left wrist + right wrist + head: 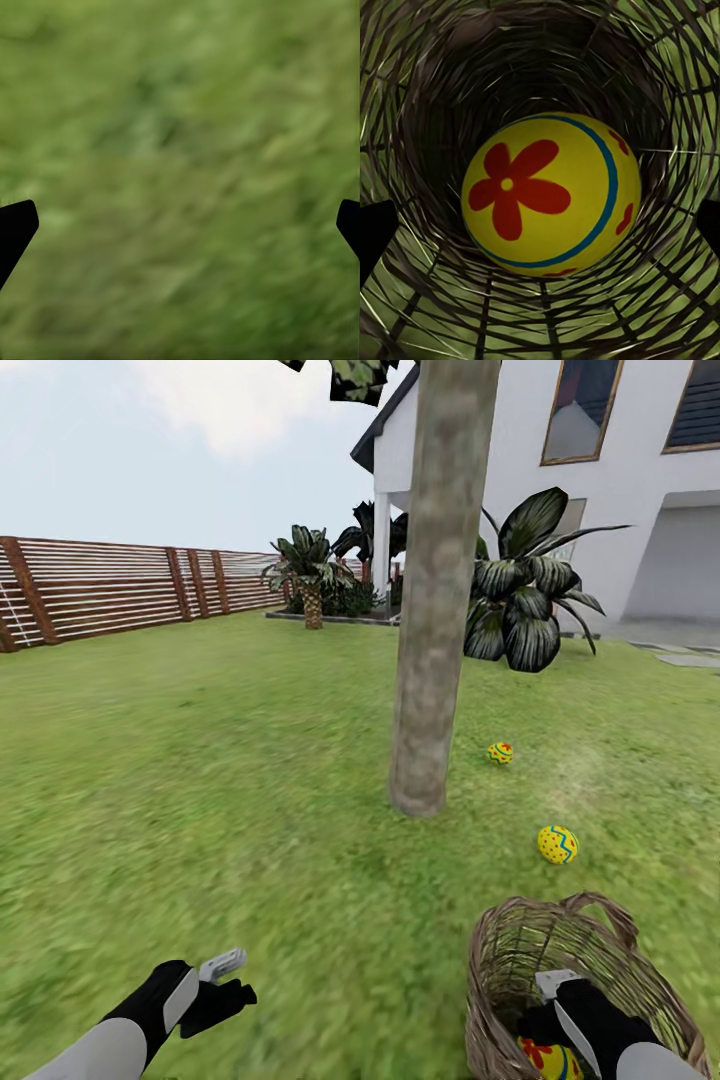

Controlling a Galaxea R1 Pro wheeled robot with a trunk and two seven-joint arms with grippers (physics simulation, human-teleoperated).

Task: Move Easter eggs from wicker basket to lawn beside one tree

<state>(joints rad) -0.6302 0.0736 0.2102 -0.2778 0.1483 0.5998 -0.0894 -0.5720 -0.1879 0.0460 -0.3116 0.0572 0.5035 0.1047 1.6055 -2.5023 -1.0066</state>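
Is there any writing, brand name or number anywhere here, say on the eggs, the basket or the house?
None. The egg in the wicker basket carries only a red flower, blue ring and other red marks; the two eggs on the lawn show only zigzags and red marks.

Two robot arms with smooth white forearm shells and black wrists; the left gripper (222,982) and right gripper (556,1000) each carry pale grey finger plates.

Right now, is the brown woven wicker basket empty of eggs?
No: in the right wrist view a yellow egg with a red flower lies inside the wicker basket.
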